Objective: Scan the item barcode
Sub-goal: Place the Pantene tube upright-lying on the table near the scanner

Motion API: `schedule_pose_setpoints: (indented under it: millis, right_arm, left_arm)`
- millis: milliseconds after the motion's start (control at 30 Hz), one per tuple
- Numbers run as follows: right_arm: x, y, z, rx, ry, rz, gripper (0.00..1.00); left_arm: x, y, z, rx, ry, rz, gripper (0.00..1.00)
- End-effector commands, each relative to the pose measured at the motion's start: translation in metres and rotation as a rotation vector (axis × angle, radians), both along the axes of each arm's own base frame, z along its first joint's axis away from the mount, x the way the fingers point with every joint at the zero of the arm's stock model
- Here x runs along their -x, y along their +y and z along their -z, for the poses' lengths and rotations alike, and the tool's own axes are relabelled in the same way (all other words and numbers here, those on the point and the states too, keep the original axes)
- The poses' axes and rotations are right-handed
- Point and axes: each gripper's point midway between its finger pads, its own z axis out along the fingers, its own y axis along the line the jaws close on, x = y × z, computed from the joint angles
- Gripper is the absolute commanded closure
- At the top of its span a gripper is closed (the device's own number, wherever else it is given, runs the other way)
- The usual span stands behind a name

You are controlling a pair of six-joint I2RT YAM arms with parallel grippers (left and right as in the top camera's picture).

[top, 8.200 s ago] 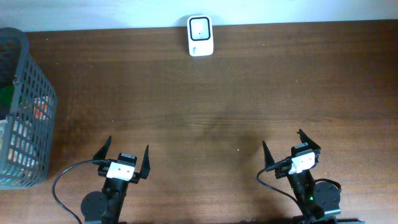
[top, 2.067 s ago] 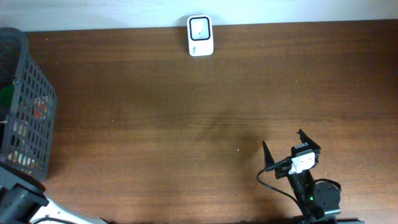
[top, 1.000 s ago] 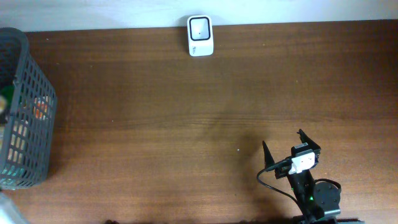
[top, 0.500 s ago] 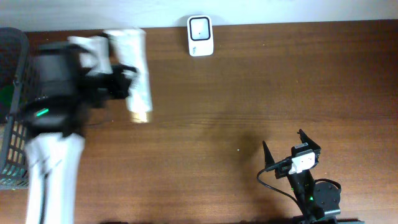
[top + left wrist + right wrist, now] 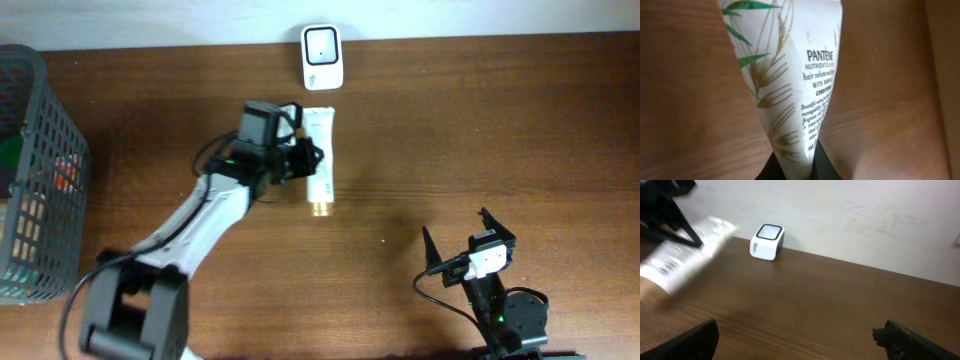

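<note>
**Now at the scanner: tube gripped in the left hand**

Just below the scanner, a white tube hangs lengthwise, its flat crimped end nearest the scanner and its gold cap pointing toward the robot's side of the desk. The left hand is clamped on the tube from its left side, partway along its length. In the left wrist view the tube fills most of the picture: white, with green and gold leaf drawings, the word PANTENE and lines of small print, narrowing down to where the dark fingers pinch it. The right wrist view shows the tube blurred, with a barcode-like patch of dark lines on its face, and it looks to be lifted off the desk rather than lying on it.

The scanner is a small white box with a dark-framed window on top. It stands at the far edge of the desk, close to the pale wall, and in the right wrist view it sits just beyond the tube's upper end.

The right hand rests near the front right of the desk, well apart from the tube, its fingers spread wide with nothing between them.

At the left edge of the desk stands a grey mesh basket. Green, orange and pale things show through its wall, too hidden to tell what they are.
</note>
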Motion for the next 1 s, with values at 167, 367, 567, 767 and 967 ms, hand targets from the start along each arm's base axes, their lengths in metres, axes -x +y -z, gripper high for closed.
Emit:
schedule_pose_setpoints:
  millis: [167,367,567,767,967]
  right_arm:
    - [0.0,0.001,0.003,-0.01,0.006,-0.002,0.02]
    - [0.0,0.001,0.003,-0.01,0.005,-0.001,0.02]
    - [0.0,0.001,0.003,-0.01,0.006,-0.001,0.02]
    - [0.0,0.001,0.003,-0.01,0.006,-0.002,0.02]
    - [0.0,0.001,0.003,-0.01,0.006,-0.001,0.02]
  left_arm:
    - [-0.013,-0.016,0.058,0.006,0.13,-0.184,1.0]
    - [-0.007,-0.019,0.07,0.005,0.167,-0.165,0.41]
    - [-0.013,-0.019,0.05,0.05,0.115,-0.078,0.12]
    - [-0.02,0.036,-0.017,-0.013,-0.037,-0.086,0.01]
    - [-0.01,0.121,-0.102,-0.183,-0.189,-0.211,0.01]
